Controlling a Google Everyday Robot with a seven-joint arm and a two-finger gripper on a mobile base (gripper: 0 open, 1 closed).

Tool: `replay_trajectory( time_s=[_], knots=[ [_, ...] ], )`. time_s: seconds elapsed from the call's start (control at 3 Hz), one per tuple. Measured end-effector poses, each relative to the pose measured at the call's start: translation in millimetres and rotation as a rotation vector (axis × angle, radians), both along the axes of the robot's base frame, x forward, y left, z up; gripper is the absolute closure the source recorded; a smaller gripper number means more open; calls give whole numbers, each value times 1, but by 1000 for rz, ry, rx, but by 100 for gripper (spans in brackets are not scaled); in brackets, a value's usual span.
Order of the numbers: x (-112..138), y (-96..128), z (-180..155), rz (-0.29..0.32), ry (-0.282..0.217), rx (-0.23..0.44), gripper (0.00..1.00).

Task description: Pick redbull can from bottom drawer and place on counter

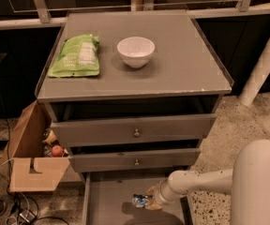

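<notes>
The redbull can (139, 200), blue and silver, is held in my gripper, lifted above the floor of the open bottom drawer (108, 205). My gripper (150, 198) reaches in from the right on a white arm and is at the can's right side, its fingers shut on the can. The counter (172, 64) is the grey top of the cabinet above.
A white bowl (135, 51) and a green snack bag (76, 55) lie on the counter. The two upper drawers (135, 131) stand slightly open above the bottom one. An open cardboard box (32, 158) with small items stands at the cabinet's left. A white post (264, 60) stands at the right.
</notes>
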State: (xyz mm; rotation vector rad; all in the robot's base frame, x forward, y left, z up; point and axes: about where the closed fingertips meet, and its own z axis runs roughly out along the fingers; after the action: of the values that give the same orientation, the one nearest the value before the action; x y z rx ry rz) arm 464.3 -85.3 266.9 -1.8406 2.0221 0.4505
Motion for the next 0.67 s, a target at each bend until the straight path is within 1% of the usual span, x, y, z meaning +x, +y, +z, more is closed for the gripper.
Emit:
replay_trajectory(
  time_s=[0.33, 0.67],
  knots=[
    [8, 0, 19, -2, -25, 1, 100],
    [14, -13, 53, -25, -79, -14, 100]
  ],
)
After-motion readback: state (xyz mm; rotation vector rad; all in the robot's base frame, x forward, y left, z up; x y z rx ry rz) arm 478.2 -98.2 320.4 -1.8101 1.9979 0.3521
